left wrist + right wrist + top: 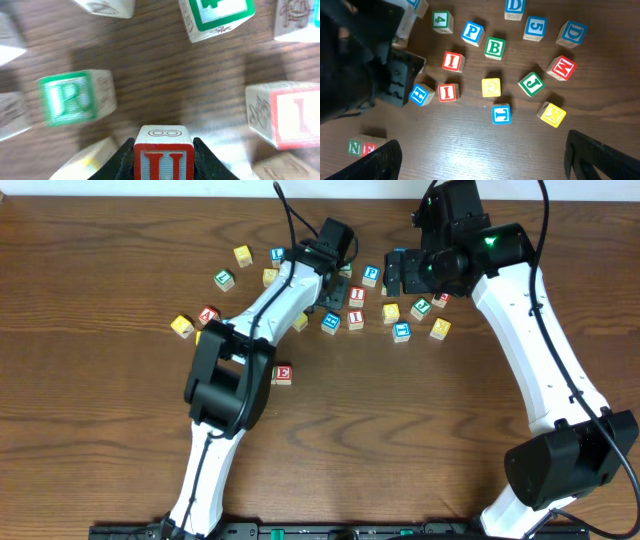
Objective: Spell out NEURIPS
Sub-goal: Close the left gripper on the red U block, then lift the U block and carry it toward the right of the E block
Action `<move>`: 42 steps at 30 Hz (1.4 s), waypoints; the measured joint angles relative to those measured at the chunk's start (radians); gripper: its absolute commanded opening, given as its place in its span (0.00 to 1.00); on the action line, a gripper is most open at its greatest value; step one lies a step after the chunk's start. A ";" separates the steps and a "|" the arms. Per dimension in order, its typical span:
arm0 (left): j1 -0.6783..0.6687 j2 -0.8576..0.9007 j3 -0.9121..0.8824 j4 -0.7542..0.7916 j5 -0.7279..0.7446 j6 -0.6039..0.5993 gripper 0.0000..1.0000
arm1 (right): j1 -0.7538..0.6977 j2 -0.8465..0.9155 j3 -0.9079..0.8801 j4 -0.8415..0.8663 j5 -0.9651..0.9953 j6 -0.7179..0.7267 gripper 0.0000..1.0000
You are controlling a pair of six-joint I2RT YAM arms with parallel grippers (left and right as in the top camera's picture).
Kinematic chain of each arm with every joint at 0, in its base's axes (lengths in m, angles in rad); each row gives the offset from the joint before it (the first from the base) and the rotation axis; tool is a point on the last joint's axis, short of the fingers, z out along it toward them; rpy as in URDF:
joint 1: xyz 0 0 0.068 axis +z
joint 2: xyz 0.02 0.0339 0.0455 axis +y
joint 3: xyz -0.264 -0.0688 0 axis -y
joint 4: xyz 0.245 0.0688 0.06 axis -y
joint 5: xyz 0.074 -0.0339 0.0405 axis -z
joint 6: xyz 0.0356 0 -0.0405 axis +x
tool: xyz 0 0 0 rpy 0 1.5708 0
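The left gripper (163, 162) is pinching a red-framed letter cube (163, 146) between its jaws, near the green R cube (70, 97) lying on the worktop (165, 85). The right gripper (485, 155) is hovering with its jaws spread wide, gripping nothing.

On table (100, 280), E cube (283, 374) at overhead centre, below and well apart from P cube (371, 275). In right wrist view, B cube (494, 48) just lower right of P cube; I cube (452, 61) above second I cube (447, 92). In left wrist view, R cube (70, 97) upper left of U cube (163, 155).
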 measured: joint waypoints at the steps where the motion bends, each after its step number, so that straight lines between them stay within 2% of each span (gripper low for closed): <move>1: 0.000 -0.022 0.000 -0.019 -0.003 0.000 0.29 | 0.000 0.000 0.000 0.003 0.000 0.000 0.99; 6: 0.000 -0.192 0.000 -0.138 -0.016 -0.017 0.29 | 0.000 0.000 0.000 0.016 0.000 0.000 0.99; 11: 0.000 -0.370 0.005 -0.317 -0.021 -0.098 0.25 | 0.000 0.000 0.000 0.025 0.003 0.000 0.99; 18: 0.000 -0.399 0.002 -0.484 -0.014 -0.216 0.25 | 0.000 0.000 0.000 0.026 0.029 0.000 0.99; 27: -0.034 -0.398 -0.135 -0.450 -0.002 -0.280 0.25 | 0.000 0.000 0.000 0.034 0.036 0.000 0.99; 42: -0.151 -0.397 -0.457 -0.235 0.005 -0.389 0.26 | 0.000 0.000 0.000 0.035 0.076 0.000 0.99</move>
